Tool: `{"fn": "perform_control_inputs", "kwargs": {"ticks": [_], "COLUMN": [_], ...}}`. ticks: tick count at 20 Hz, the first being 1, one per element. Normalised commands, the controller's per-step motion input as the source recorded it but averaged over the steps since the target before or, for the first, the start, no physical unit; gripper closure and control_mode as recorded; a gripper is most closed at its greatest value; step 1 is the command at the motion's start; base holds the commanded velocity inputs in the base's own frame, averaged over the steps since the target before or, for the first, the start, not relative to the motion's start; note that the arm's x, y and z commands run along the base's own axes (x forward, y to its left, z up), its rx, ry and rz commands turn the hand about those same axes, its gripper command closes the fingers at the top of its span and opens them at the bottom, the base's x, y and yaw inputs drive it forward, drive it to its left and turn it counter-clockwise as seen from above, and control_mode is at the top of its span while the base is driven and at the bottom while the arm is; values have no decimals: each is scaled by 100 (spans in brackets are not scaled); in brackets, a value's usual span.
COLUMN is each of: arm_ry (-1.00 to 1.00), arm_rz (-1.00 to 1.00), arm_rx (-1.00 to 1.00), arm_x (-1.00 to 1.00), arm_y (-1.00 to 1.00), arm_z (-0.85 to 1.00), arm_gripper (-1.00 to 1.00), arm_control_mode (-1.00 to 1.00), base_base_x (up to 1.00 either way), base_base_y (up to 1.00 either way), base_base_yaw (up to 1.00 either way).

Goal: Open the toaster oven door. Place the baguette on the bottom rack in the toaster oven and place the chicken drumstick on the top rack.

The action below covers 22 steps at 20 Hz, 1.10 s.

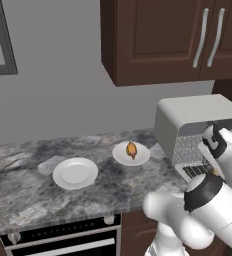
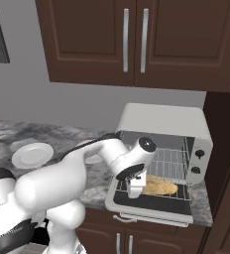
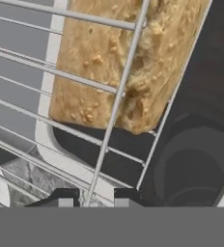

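Note:
The toaster oven [image 2: 161, 121] stands at the right end of the counter with its door [image 2: 151, 201] folded down flat. The baguette [image 2: 160, 185] lies low inside on the wire rack [image 2: 174, 161], just behind the door. In the hand view, rack wires [image 3: 119, 91] cross in front of the baguette [image 3: 99, 58]. My gripper [image 2: 135, 191] points down at the baguette's left end, over the door. Its fingers [image 3: 97, 198] are a little apart, hold nothing and are clear of the bread. The chicken drumstick [image 1: 131, 149] sits on a small white plate [image 1: 120, 156] left of the oven [image 1: 188, 120].
An empty white plate [image 1: 75, 173] lies on the marble counter [image 1: 28, 190] further left. Dark wooden wall cabinets [image 2: 137, 39] hang above the oven. A tall dark panel [image 2: 226, 149] bounds the oven's right side. A black range front [image 1: 63, 240] sits below the counter.

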Motion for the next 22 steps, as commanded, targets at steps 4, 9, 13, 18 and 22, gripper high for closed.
{"fn": "perform_control_inputs", "kwargs": {"ticks": [4,9,13,18,22], "arm_ry": [0,0,0,0,0], "arm_rz": [0,0,2,25,33], "arm_rx": [1,0,-3,-23,-25], "arm_x": [-40,-41,-40,-28,-11], "arm_y": [7,16,28,48,66], "arm_z": [22,27,33,25,21], "arm_gripper": [100,100,100,100,100], "arm_control_mode": [-100,-100,-100,-100,-100], "base_base_x": [0,0,0,0,0], "base_base_y": [0,0,0,0,0], "base_base_yaw": [0,0,0,0,0]}}
